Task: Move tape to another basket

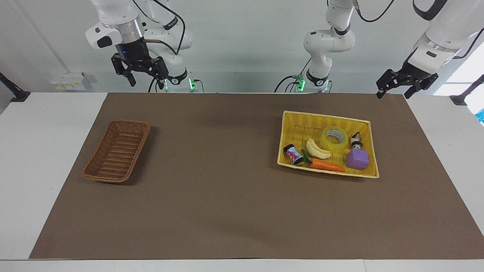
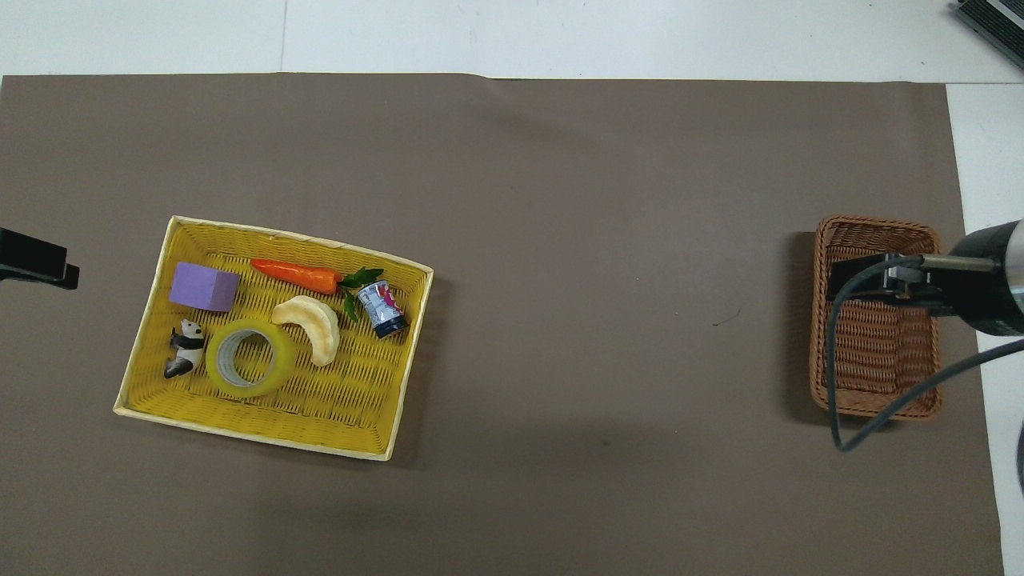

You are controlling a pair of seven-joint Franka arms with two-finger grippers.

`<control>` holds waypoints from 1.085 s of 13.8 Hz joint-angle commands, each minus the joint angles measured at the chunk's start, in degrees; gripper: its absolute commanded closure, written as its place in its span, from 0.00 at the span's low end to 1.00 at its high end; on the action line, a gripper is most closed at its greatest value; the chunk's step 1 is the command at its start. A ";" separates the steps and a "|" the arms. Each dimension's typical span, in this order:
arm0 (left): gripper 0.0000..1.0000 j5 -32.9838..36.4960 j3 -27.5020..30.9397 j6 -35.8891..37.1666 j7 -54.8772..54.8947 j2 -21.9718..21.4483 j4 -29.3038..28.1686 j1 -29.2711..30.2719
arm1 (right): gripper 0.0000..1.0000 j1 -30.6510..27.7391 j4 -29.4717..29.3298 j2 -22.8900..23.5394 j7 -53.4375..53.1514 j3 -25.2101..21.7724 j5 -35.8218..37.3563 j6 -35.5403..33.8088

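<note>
Tape (image 1: 335,138) is a chunky see-thru yellow roll w/ whitish core, flat in the yellow basket (image 1: 298,119) btwn banana (image 1: 317,149) & panda (image 1: 356,140); both arms wait up high; left gripper (image 1: 393,89) & right gripper (image 1: 145,78) spread wide, holding nothing; brown basket (image 1: 117,150) empty.

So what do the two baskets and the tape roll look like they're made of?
Small dark brown basket: woven wicker, going by its ribbed weave. Large yellow basket: woven strips, possibly plastic or dyed straw. Translucent yellow tape roll: glossy plastic film; whitish core, likely cardboard.
</note>
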State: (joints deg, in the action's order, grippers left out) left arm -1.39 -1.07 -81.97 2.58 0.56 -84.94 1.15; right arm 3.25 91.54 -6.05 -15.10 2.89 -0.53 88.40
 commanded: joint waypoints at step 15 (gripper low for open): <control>0.00 0.95 -0.43 -6.69 1.20 -4.60 -11.91 -0.27 | 0.00 -1.40 -0.57 0.96 3.68 -0.16 0.53 -1.22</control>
State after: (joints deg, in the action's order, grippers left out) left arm -1.39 -1.46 -85.24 3.24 -1.70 -91.76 1.13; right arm 2.62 89.62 -4.04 -12.99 2.49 -0.45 87.62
